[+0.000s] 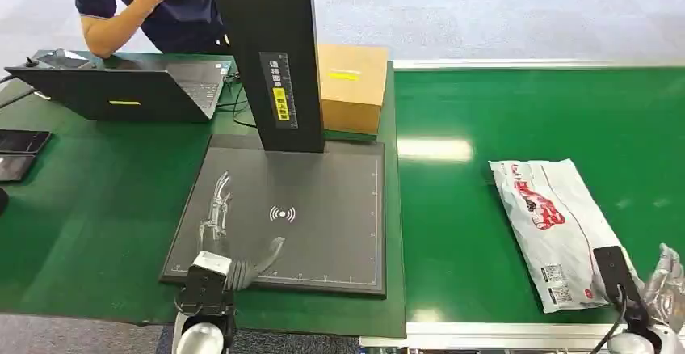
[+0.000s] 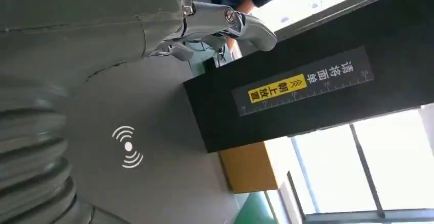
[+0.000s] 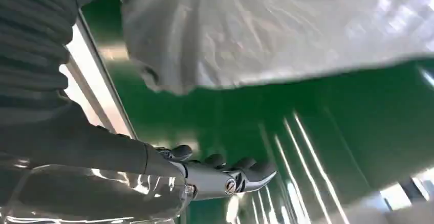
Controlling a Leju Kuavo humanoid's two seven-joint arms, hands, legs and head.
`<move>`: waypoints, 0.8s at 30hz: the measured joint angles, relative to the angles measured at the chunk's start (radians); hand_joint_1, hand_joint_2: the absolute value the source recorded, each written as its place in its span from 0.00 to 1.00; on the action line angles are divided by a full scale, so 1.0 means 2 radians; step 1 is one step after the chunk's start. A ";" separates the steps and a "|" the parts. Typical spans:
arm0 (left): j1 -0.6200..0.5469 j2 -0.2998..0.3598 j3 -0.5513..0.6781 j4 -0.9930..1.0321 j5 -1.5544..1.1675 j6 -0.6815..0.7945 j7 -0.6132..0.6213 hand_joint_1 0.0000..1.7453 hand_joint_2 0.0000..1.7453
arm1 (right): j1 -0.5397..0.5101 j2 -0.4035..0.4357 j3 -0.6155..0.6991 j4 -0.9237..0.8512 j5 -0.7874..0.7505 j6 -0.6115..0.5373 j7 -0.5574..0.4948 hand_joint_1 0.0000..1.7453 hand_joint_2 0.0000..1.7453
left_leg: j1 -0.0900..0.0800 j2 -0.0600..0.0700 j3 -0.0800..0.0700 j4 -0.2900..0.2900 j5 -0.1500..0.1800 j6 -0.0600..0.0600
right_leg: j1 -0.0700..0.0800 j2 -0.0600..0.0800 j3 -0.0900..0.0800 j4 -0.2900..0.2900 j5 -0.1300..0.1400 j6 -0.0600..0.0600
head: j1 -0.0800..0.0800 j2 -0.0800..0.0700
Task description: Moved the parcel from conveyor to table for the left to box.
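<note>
My right hand (image 1: 666,285), fingers spread and empty, sits beside the parcel (image 1: 557,229) at the conveyor's (image 1: 485,241) near edge; left hand (image 1: 222,233) hovers spread above the scanner pad (image 1: 323,184).

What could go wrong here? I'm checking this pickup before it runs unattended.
1. The parcel is a limp plastic bag lying flat on the conveyor; the right robot hand sits at its near corner, so a grasp there may slip or let the bag sag.
2. The left robot hand hovers over the scanner pad, where the parcel might land.
3. The black post stands at the back of the scanner pad.
</note>
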 measured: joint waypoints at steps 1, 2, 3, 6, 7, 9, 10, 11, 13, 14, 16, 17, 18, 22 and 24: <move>0.000 0.000 0.000 0.001 0.001 0.000 -0.001 0.00 1.00 | -0.002 -0.001 0.000 0.014 0.004 0.016 0.002 0.00 1.00 | 0.000 0.000 0.000 0.000 0.000 0.000 | 0.000 0.000 0.000 0.000 0.000 0.000 | 0.000 0.000; -0.001 0.000 0.000 0.003 0.003 0.000 -0.003 0.00 1.00 | -0.005 -0.002 0.000 0.027 0.006 0.034 0.005 0.00 1.00 | 0.000 0.000 0.000 0.000 0.000 0.000 | 0.000 0.000 0.000 0.000 0.000 0.000 | 0.000 0.000; -0.001 0.000 0.000 0.005 0.004 0.000 -0.005 0.00 1.00 | -0.008 -0.002 0.000 0.039 0.007 0.048 0.006 0.00 1.00 | 0.000 0.000 0.000 0.000 0.000 0.000 | 0.000 0.000 0.000 0.000 0.000 0.000 | 0.000 0.000; -0.001 0.000 0.001 0.008 0.004 0.000 -0.007 0.00 1.00 | -0.018 -0.005 0.000 0.059 0.013 0.073 0.006 0.00 1.00 | 0.001 0.001 0.001 0.000 0.000 0.000 | 0.001 0.001 0.001 0.000 0.000 0.000 | 0.000 0.000; -0.001 0.000 0.001 0.009 0.005 0.001 -0.007 0.00 1.00 | -0.021 -0.006 0.000 0.064 0.017 0.081 0.006 0.00 1.00 | 0.001 0.001 0.001 0.000 0.000 0.000 | 0.001 0.001 0.001 0.000 0.000 0.000 | 0.000 0.000; -0.001 0.000 0.002 0.009 0.004 0.002 -0.008 0.00 1.00 | -0.025 -0.006 0.002 0.069 0.023 0.089 0.006 0.00 1.00 | 0.001 0.001 0.001 0.000 0.000 0.000 | 0.002 0.001 0.001 0.000 0.000 0.000 | 0.000 0.000; -0.001 0.000 0.002 0.009 0.004 0.002 -0.008 0.00 1.00 | -0.026 -0.005 0.003 0.069 0.025 0.091 0.006 0.01 1.00 | 0.001 0.001 0.001 0.000 0.000 0.000 | 0.002 0.001 0.001 0.000 0.000 0.000 | 0.000 0.000; 0.000 0.000 0.002 0.009 0.004 0.002 -0.009 0.00 1.00 | -0.026 -0.005 0.005 0.069 0.028 0.092 0.006 0.15 1.00 | 0.001 0.001 0.001 0.000 0.000 0.000 | 0.002 0.001 0.001 0.000 0.000 0.000 | 0.000 0.000; 0.002 0.000 0.002 0.009 0.001 0.002 -0.009 0.00 1.00 | -0.027 -0.002 0.007 0.067 0.031 0.098 0.006 0.67 1.00 | 0.001 0.001 0.001 0.001 0.000 0.000 | 0.002 0.001 0.002 0.000 0.001 0.000 | 0.000 0.000; 0.003 0.000 0.003 0.009 0.000 0.002 -0.009 0.00 1.00 | -0.026 0.000 0.009 0.064 0.032 0.102 0.006 0.72 1.00 | 0.001 0.001 0.001 0.001 0.000 0.000 | 0.002 0.001 0.002 0.000 0.001 0.000 | 0.000 0.000; 0.005 0.000 0.003 0.009 -0.001 0.002 -0.008 0.00 1.00 | -0.023 0.006 0.012 0.053 0.035 0.108 0.004 0.79 1.00 | 0.001 0.002 0.001 0.001 0.000 0.000 | 0.002 0.002 0.002 0.000 0.001 0.001 | 0.000 0.000; 0.006 0.000 0.003 0.008 -0.002 0.002 -0.008 0.00 1.00 | -0.021 0.008 0.013 0.046 0.036 0.109 0.003 0.86 1.00 | 0.001 0.002 0.001 0.001 0.000 0.000 | 0.002 0.002 0.002 0.000 0.001 0.001 | 0.000 0.000; 0.007 0.000 0.004 0.008 -0.002 0.002 -0.007 0.00 1.00 | -0.019 0.013 0.014 0.040 0.037 0.110 0.002 0.88 1.00 | 0.001 0.002 0.001 0.001 0.000 0.000 | 0.002 0.002 0.002 0.000 0.001 0.000 | 0.000 0.000; 0.015 -0.001 0.005 0.003 -0.006 0.000 -0.006 0.00 1.00 | -0.003 0.029 0.020 0.006 0.038 0.113 -0.001 0.98 1.00 | 0.001 0.001 0.001 0.001 0.000 0.001 | 0.002 0.002 0.001 0.000 0.002 0.000 | 0.000 0.000; 0.018 -0.002 0.006 -0.001 -0.008 -0.002 -0.005 0.00 1.00 | 0.009 0.038 0.022 -0.023 0.036 0.117 -0.005 0.99 1.00 | 0.001 0.001 0.001 0.001 0.000 0.001 | 0.002 0.002 0.001 0.000 0.002 0.000 | 0.000 0.000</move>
